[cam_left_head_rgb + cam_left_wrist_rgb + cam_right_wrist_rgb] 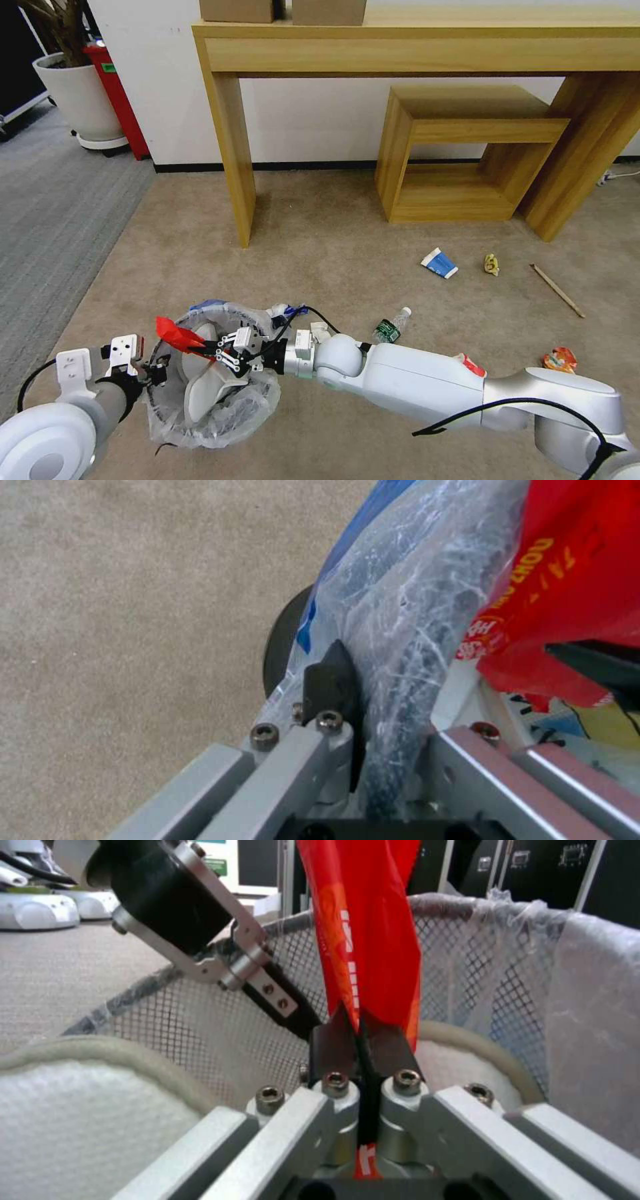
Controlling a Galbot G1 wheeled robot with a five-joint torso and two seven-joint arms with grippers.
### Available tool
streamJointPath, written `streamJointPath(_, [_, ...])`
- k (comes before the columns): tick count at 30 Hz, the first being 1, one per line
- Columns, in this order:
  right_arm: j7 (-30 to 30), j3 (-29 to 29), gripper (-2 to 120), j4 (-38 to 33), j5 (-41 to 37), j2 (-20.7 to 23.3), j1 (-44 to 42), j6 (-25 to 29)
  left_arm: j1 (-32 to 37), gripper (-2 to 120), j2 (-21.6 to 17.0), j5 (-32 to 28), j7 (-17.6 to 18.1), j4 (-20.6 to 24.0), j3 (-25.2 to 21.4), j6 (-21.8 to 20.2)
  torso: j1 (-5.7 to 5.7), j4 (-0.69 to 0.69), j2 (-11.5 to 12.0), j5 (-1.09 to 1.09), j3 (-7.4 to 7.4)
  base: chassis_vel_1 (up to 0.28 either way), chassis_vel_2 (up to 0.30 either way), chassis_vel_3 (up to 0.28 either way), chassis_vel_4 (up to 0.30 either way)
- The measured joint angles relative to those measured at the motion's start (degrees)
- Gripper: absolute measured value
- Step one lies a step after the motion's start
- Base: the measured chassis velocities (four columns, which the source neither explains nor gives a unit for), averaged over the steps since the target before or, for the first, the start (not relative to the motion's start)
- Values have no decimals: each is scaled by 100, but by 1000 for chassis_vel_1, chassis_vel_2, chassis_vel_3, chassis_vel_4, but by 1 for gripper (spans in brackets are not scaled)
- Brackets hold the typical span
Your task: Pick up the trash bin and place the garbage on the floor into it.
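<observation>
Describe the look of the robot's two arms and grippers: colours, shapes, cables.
Both arms are glossy white shells with rounded joints. The right arm has a silver-grey elbow section and black cables along it. Both wrists carry small white camera brackets. The right gripper and left gripper are brushed-metal linkages with hex bolts, ending in black fingertips.

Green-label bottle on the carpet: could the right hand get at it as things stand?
Probably not right now: the right hand is shut on a red wrapper over the trash bin. The bottle itself lies unobstructed beside that arm.
</observation>
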State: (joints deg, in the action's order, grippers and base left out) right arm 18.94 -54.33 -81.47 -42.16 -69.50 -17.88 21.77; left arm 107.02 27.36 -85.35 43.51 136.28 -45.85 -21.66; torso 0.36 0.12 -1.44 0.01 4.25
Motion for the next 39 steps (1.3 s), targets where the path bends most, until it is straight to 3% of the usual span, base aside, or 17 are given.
streamJointPath(6, [136, 48, 0, -54, -154, 46, 106, 30, 9, 0, 0, 10, 1, 4, -6, 1, 0, 0, 0, 0, 0, 0, 0, 0, 0])
streamJointPath(12, [383, 43, 25, -220, -444, 117, 285, -78, -14, 0, 13, 70, -6, -21, 76, 1, 0, 0, 0, 0, 0, 0, 0, 0, 0])
streamJointPath(18, [373, 2, 43, -216, -492, 71, 360, -76, -34, 0, 8, 81, -6, -47, 103, -6, 0, 0, 0, 0, 0, 0, 0, 0, 0])
streamJointPath(24, [295, -19, 70, -153, -506, 23, 453, -59, -88, 0, 27, 113, -6, -95, 179, -10, 0, 0, 0, 0, 0, 0, 0, 0, 0])
streamJointPath(26, [283, -19, 71, -151, -504, 16, 454, -59, -93, 0, 24, 114, -6, -98, 183, -9, 0, 0, 0, -1, 0, 0, 0, 0, 0])
streamJointPath(32, [213, 10, 97, -119, -509, -4, 469, -65, -136, 0, 16, 136, 1, -116, 242, -11, 0, 0, 0, 0, 0, 0, 0, 0, 0])
streamJointPath(39, [146, -16, 100, -121, -519, -59, 471, -63, -166, 0, 20, 139, 26, -140, 252, -15, 0, 0, 0, 0, 0, 0, 0, 0, 0])
